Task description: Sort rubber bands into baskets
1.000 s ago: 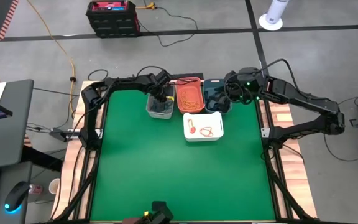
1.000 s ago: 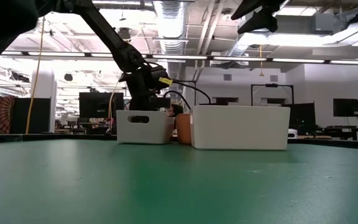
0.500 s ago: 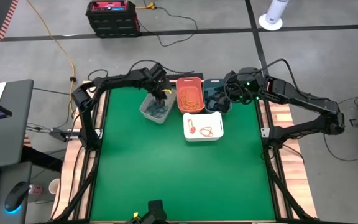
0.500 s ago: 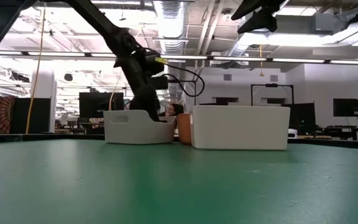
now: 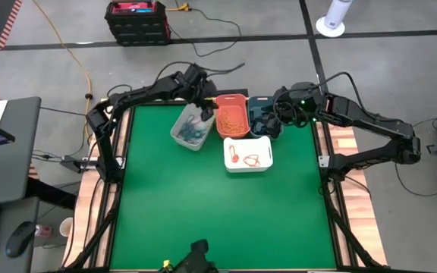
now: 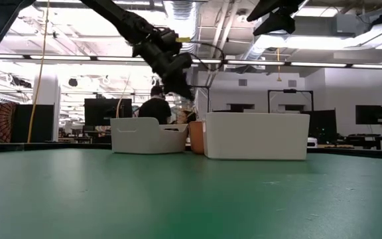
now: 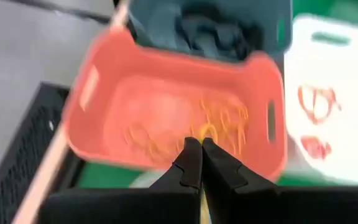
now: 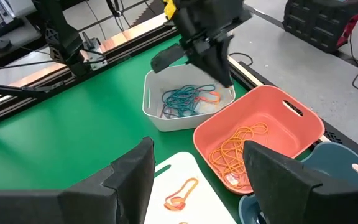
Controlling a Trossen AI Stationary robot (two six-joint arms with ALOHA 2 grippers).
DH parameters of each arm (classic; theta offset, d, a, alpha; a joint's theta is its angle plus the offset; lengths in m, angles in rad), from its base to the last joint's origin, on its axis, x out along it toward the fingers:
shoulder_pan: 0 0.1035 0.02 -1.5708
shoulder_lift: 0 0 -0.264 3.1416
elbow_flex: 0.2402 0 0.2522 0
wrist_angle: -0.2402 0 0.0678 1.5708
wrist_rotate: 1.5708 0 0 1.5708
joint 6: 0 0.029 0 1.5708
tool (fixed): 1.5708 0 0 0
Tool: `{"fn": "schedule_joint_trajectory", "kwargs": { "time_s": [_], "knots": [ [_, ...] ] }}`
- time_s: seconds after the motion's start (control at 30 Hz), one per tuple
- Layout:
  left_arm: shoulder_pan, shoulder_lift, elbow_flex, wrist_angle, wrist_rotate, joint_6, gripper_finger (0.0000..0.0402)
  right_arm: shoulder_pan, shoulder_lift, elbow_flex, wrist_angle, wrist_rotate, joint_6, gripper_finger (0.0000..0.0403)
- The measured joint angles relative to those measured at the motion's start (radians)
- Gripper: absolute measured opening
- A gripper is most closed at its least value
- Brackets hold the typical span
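Note:
Four baskets stand at the table's far side: light grey [image 5: 190, 129] with teal bands and an orange one, coral [image 5: 232, 115] with yellow-orange bands, slate-blue [image 5: 259, 112], and white [image 5: 247, 153] with red and orange bands. My left gripper [image 5: 206, 104] is shut and hangs above the coral basket's left rim [image 7: 104, 93]. It also shows in the right wrist view [image 8: 224, 79]. A thin yellow strip [image 7: 202, 200] shows between its fingers. My right gripper [image 8: 197, 186] is open and empty above the slate-blue basket. My left gripper pinches what looks like a yellow-orange rubber band [image 7: 202, 200] between its two shut fingers, which slant down from above. Only a thin yellow strip shows in the gap between the fingers. Which part of the band it has, I cannot tell.
The grey basket [image 6: 144, 135] stands askew to the others, at the coral basket's left. Green mat lies open toward the near edge [image 5: 218, 220]. A person [image 6: 156, 106] shows in the room behind the table.
My left gripper has risen out of the grey basket and gone toward the far edge and the coral basket, staying shut. The grey basket has slid a little toward the table's left edge and turned about, and now stands askew.

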Motion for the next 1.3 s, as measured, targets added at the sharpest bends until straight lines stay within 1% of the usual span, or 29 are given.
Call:
{"fn": "schedule_joint_trajectory", "kwargs": {
  "time_s": [0.17,0.23,0.33,0.43,0.57,0.63,0.67,0.73,0.9,0.93,1.0,1.07,1.17,1.23,1.3],
  "knots": [
    [-0.014,0.000,0.028,0.171,0.044,-0.093,0.0000,0.012,0.000,0.000,0.000,0.000,0.003,0.0269],
    [-0.025,0.000,0.028,0.227,0.045,-0.118,0.0000,0.017,0.000,0.000,0.001,0.000,0.007,0.0269],
    [-0.040,0.002,0.028,0.281,0.030,-0.122,0.0000,0.021,0.000,0.000,0.001,0.000,0.008,0.0269],
    [-0.060,0.017,0.029,0.280,0.003,-0.080,0.0000,0.030,0.000,0.000,0.001,0.004,0.008,0.0269],
    [-0.085,0.053,0.028,0.214,-0.063,-0.049,0.0000,0.041,0.000,0.000,0.002,0.012,0.008,0.0269],
    [-0.088,0.068,0.028,0.151,-0.056,-0.047,0.0009,0.042,0.000,0.000,0.002,0.016,0.008,0.0269],
    [-0.089,0.079,0.028,0.145,-0.040,-0.047,0.0018,0.047,0.000,0.000,0.003,0.017,0.010,0.0269],
    [-0.090,0.089,0.028,0.125,-0.018,-0.067,0.0045,0.048,0.000,0.000,0.003,0.019,0.010,0.0269],
    [-0.092,0.084,0.028,0.119,-0.008,-0.085,0.0136,0.050,0.000,0.000,0.005,0.019,0.010,0.0269],
    [-0.091,0.080,0.031,0.101,-0.015,-0.090,0.0150,0.050,0.000,0.000,0.004,0.019,0.010,0.0269],
    [-0.084,0.060,0.043,0.046,-0.065,-0.093,0.0173,0.050,0.000,0.000,0.004,0.019,0.010,0.0269],
    [-0.072,0.034,0.055,-0.044,-0.135,-0.079,0.0183,0.050,0.000,0.000,0.001,0.019,0.007,0.0269],
    [-0.043,-0.003,0.056,-0.214,-0.218,-0.049,0.0184,0.050,0.000,0.000,0.001,0.019,0.001,0.0269],
    [-0.021,-0.019,0.055,-0.322,-0.242,-0.054,0.0177,0.050,0.000,0.000,0.001,0.019,-0.001,0.0269],
    [0.002,-0.036,0.054,-0.412,-0.245,-0.079,0.0170,0.050,0.000,0.000,0.002,0.019,0.000,0.0269]
  ]
}}
